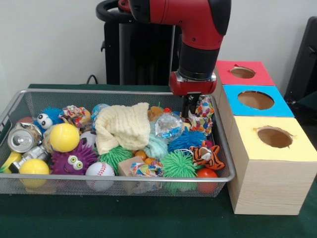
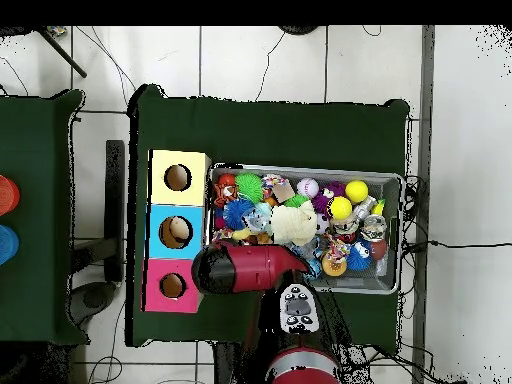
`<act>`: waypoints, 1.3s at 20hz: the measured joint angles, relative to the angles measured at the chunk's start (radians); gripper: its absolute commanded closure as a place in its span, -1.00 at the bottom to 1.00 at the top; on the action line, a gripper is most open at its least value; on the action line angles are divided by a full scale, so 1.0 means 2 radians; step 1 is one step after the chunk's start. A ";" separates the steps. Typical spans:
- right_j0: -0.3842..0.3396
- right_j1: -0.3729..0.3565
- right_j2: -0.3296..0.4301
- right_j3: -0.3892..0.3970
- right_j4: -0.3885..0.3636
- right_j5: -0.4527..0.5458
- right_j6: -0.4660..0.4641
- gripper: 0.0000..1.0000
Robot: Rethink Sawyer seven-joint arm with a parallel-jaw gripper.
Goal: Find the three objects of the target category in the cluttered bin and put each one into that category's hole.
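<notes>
A wire bin holds a jumble of toys. My gripper hangs at its back right corner, low among the items, beside a colourful patterned bundle and a clear crinkly packet. Whether anything is held there cannot be made out. Three boxes with holes stand in a row right of the bin: red, blue and yellow. In the overhead view the red arm covers the gripper; the bin lies right of the yellow, blue and pink boxes.
In the bin lie a cream cloth, yellow balls, a baseball, green spiky balls, a tiger toy, a purple monster and a can. Green cloth covers the table.
</notes>
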 measured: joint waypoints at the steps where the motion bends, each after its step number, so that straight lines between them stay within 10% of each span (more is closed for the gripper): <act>1: 0.000 0.000 0.000 0.000 0.000 0.000 0.000 1.00; 26: -0.005 -0.085 0.002 0.020 0.008 0.014 0.000 1.00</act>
